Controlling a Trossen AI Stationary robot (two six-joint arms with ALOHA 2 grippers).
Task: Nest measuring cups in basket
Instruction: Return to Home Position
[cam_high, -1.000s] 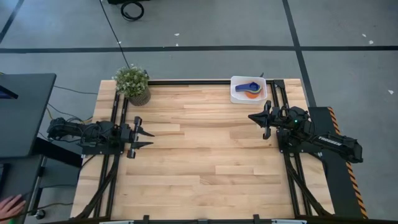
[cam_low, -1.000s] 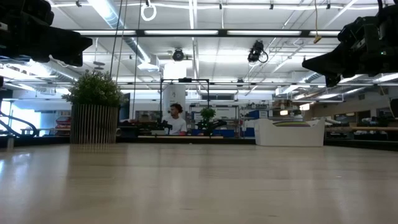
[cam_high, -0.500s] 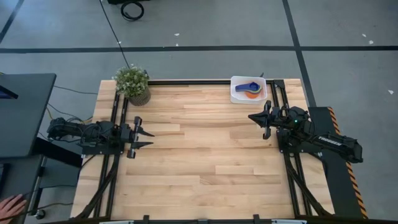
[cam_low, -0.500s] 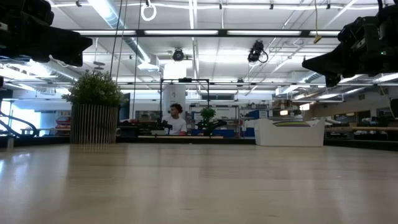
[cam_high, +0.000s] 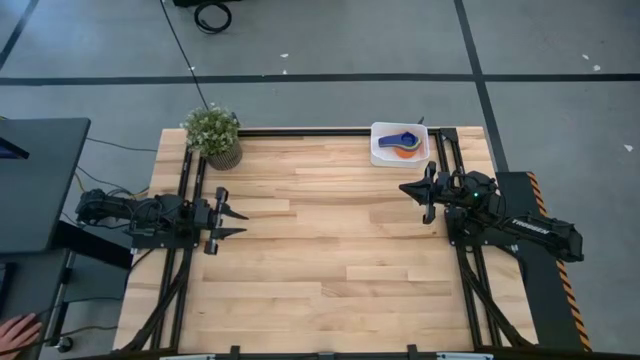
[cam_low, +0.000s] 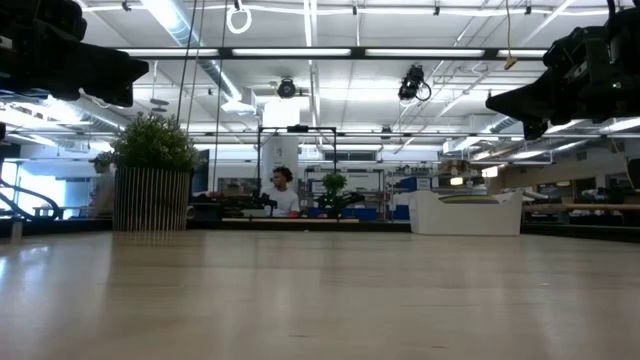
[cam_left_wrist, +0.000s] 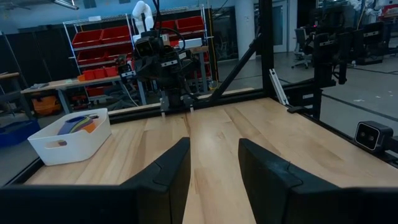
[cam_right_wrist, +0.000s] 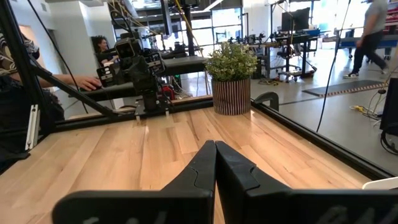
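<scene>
Hands level, inward-pointing (left hand (cam_high: 241, 222) parted, right hand (cam_high: 405, 187) closed)

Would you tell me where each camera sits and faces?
High: above the table, looking straight down; both arms, left gripper open, right gripper shut.
Low: at table-top height, looking level into the room; arms at upper corners.
Left wrist: looks across at the right arm and basket of measuring cups; own fingers apart.
Right wrist: looks across at the left arm; own fingers together.
Shared: basket in high, low, left wrist; plant in high, low, right wrist.
</scene>
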